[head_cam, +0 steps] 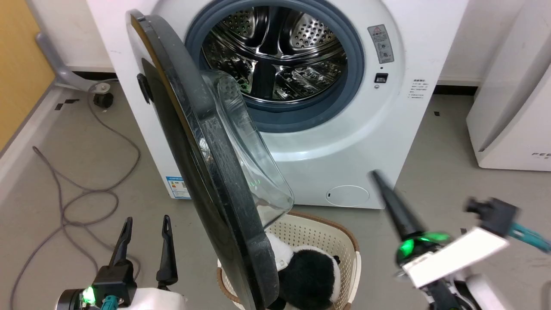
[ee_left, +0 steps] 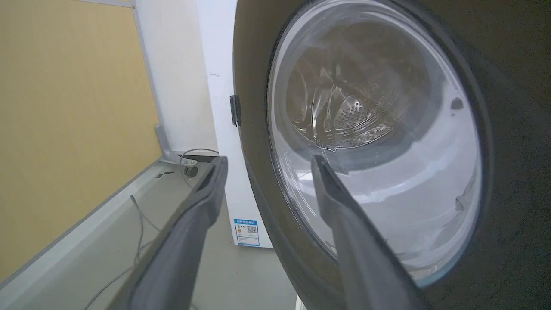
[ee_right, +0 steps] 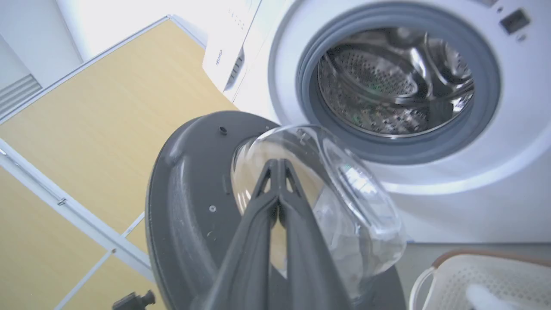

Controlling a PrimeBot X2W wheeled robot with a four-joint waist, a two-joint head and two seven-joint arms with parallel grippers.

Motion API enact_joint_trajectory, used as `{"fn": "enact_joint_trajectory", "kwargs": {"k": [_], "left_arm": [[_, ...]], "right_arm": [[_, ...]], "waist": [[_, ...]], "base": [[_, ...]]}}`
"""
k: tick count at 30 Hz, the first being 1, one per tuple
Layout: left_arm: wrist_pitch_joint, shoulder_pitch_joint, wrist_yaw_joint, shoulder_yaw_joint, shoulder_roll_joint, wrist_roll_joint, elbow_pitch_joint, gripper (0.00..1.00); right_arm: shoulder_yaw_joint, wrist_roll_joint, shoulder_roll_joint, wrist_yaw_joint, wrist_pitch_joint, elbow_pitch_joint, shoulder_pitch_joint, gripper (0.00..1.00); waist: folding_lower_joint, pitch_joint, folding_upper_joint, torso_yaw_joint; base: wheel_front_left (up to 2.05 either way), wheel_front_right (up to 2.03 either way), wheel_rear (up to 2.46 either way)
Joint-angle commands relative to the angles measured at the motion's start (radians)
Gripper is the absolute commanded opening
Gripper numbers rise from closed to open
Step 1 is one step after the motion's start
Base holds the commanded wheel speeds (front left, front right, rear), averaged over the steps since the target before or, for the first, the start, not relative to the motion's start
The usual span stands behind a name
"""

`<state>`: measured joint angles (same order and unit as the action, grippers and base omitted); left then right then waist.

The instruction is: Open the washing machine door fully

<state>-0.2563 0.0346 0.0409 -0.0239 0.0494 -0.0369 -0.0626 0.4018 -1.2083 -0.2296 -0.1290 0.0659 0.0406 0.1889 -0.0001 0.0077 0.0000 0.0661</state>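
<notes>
The washing machine [head_cam: 344, 142] is a white front-loader with its steel drum [head_cam: 275, 51] exposed. Its door [head_cam: 202, 172] stands swung out on the left hinge, edge-on to the head view, the clear glass bowl [head_cam: 254, 163] bulging right. My left gripper [head_cam: 145, 226] is open at the lower left, on the door's outer side and apart from it; the left wrist view has its fingers [ee_left: 340, 206] before the door [ee_left: 254, 129]. My right gripper [head_cam: 376, 175], blurred, is shut and empty, right of the bowl. In the right wrist view it [ee_right: 278, 162] points at the door's inner face [ee_right: 189, 193].
A cream laundry basket [head_cam: 344, 241] holding a black-and-white plush toy [head_cam: 310, 275] sits on the floor under the door's lower edge. A grey cable [head_cam: 64, 202] loops over the floor at left. A white slanted appliance [head_cam: 508, 120] stands at right, a yellow wall [head_cam: 17, 64] at left.
</notes>
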Motion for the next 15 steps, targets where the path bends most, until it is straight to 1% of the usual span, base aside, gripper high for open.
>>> {"fn": "enact_joint_trajectory", "kwargs": {"k": [1, 2, 4, 7, 11, 14, 15], "left_arm": [[-0.006, 0.01, 0.0, -0.004, 0.001, 0.006, 0.002, 1.0], [-0.006, 0.01, 0.0, -0.005, 0.001, 0.006, 0.003, 1.0], [-0.006, 0.011, 0.001, -0.007, 0.001, 0.007, 0.004, 1.0], [-0.006, 0.016, 0.003, -0.009, 0.001, 0.006, 0.008, 1.0], [-0.006, 0.017, 0.004, -0.011, 0.001, 0.004, 0.01, 1.0], [-0.006, 0.014, 0.003, -0.01, 0.001, 0.002, 0.011, 1.0], [-0.006, 0.013, 0.003, -0.01, 0.001, 0.002, 0.012, 1.0]], "right_arm": [[-0.002, 0.038, -0.017, -0.002, 0.041, -0.004, -0.003, 0.0], [-0.002, 0.08, -0.027, -0.002, 0.098, -0.012, -0.003, 0.0], [-0.014, 0.172, -0.048, -0.002, 0.168, -0.028, -0.002, 0.0], [-0.075, 0.346, -0.049, -0.002, 0.194, -0.045, -0.007, 0.0], [-0.225, 0.635, 0.014, -0.002, 0.195, 0.002, -0.04, 0.0], [-0.285, 0.904, 0.031, -0.002, 0.196, 0.05, -0.076, 0.0], [-0.302, 0.966, 0.05, -0.002, 0.196, 0.059, -0.093, 0.0]], "waist": [[0.0001, 0.0, 0.0, -0.003], [0.0001, -0.001, 0.0, -0.005], [0.0001, -0.003, 0.0, -0.01], [0.0001, -0.004, 0.0, -0.019], [0.0001, 0.001, 0.0, -0.027], [0.0001, 0.004, 0.0, -0.027], [0.0001, 0.005, 0.0, -0.027]], "base": [[0.0, 0.0, 0.0], [0.0, 0.0, 0.0], [0.0, 0.0, 0.0], [0.0, 0.0, 0.0], [0.0, 0.0, 0.0], [0.0, 0.0, 0.0], [0.0, 0.0, 0.0]]}}
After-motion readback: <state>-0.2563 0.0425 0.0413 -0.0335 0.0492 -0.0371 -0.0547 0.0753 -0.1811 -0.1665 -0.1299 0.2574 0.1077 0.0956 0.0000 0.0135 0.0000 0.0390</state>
